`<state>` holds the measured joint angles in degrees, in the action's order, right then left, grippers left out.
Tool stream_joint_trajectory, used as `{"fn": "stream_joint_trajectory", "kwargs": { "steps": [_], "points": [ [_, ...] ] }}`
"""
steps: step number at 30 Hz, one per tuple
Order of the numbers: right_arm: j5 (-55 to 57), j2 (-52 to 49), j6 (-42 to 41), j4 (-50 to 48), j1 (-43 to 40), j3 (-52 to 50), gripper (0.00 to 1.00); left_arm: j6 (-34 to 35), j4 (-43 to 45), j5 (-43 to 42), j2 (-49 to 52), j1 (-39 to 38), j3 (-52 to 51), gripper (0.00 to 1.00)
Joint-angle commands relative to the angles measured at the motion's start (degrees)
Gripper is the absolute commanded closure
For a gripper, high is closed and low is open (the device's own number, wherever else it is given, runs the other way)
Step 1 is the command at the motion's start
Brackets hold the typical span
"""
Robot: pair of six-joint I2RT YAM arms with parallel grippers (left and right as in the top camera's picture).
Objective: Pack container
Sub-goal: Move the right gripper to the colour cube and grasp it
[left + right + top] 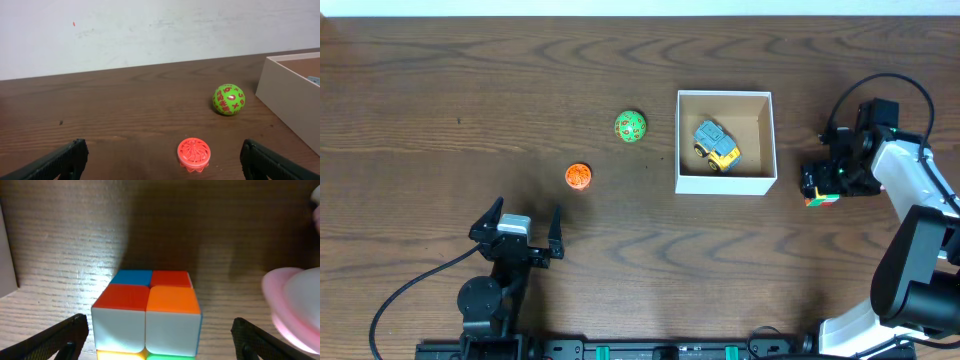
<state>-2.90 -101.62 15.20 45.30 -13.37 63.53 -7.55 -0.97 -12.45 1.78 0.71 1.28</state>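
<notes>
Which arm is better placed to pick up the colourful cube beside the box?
Right. The open right hand straddles the cube beside the container; the left hand is far off, near the orange disc.

The left arm (485, 295) is showing matte black all over, with a round joint housing and a small silver-grey block behind the left gripper (523, 225). A thin black cable (410, 285) is trailing from its base. The right arm (905, 165) is wearing glossy white shells between black joints, and a second black cable (895, 76) is looping above the black right gripper (818, 184). Black fingers (60, 160) are edging both wrist views.
</notes>
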Motion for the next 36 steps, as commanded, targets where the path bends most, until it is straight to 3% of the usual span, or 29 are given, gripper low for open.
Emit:
{"fn": "stream_joint_trajectory", "kwargs": {
  "steps": [1, 11, 15, 20, 30, 36],
  "points": [
    [-0.39, -0.13, -0.37, -0.37, 0.68, -1.16, 0.07, -0.35, -1.81, -0.39, -0.04, 0.28, -1.05, 0.02],
    [-0.33, -0.28, -0.35, -1.53, 0.68, -1.40, 0.16, -0.35, -1.81, -0.39, -0.04, 0.28, -1.05, 0.02],
    [-0.33, -0.28, -0.37, -1.79, 0.68, -1.40, 0.33, -0.35, -1.81, -0.39, -0.04, 0.28, -1.05, 0.02],
    [-0.35, -0.28, -0.37, -1.90, 0.68, -1.40, 0.44, -0.35, -1.84, -0.39, -0.04, 0.28, -1.05, 0.02],
    [-0.35, -0.28, -2.27, -1.60, 0.70, -0.42, 0.54, -0.35, -1.81, -0.39, -0.04, 0.28, -1.05, 0.02],
    [-0.37, -0.28, -2.75, 3.89, 0.70, 7.02, 0.56, -0.35, -1.84, -0.39, -0.04, 0.28, -1.05, 0.02]
  ]
}}
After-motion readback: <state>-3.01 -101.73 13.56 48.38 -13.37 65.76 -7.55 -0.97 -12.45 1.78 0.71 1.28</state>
